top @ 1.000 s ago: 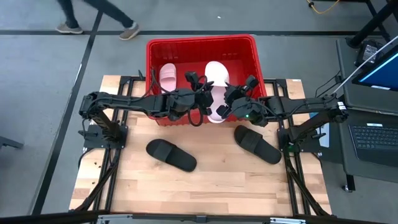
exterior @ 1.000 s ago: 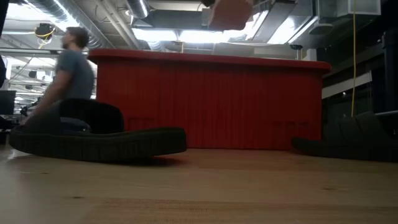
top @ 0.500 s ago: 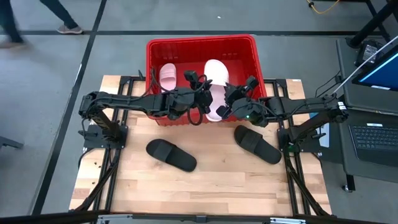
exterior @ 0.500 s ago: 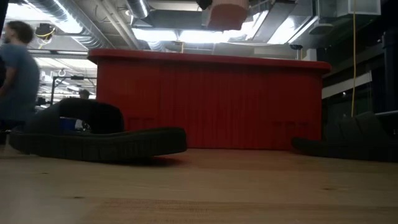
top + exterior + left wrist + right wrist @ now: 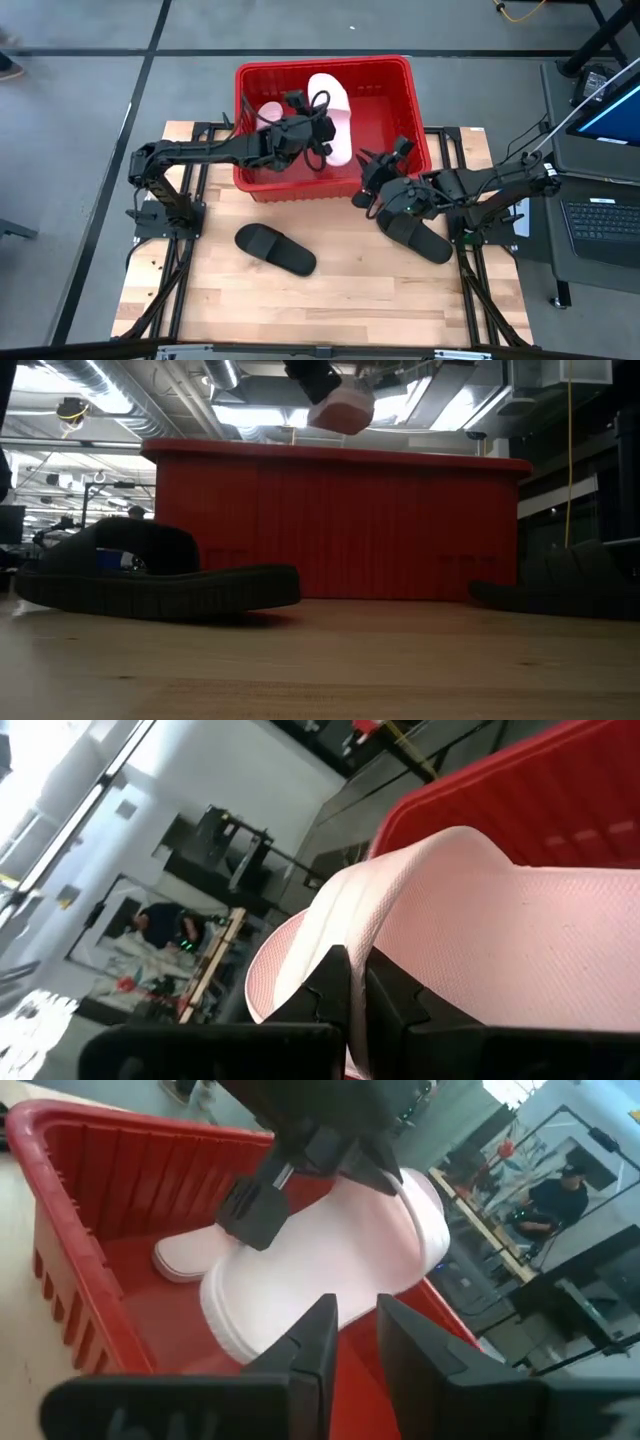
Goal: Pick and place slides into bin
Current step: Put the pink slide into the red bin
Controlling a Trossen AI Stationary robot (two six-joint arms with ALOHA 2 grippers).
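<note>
Pink slide (image 5: 328,104) hangs over the red bin (image 5: 400,150), clenched at its strap by the left gripper (image 5: 310,138), beside another pink slide (image 5: 268,115) inside, while the right gripper (image 5: 372,185), fingers slightly parted and empty, sits above the bin's front right part near a black slide (image 5: 420,238); another black slide (image 5: 275,249) lies on the table (image 5: 330,310).

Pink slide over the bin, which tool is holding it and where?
The left tool grips the pink slide by its strap edge; the right tool holds nothing.
</note>
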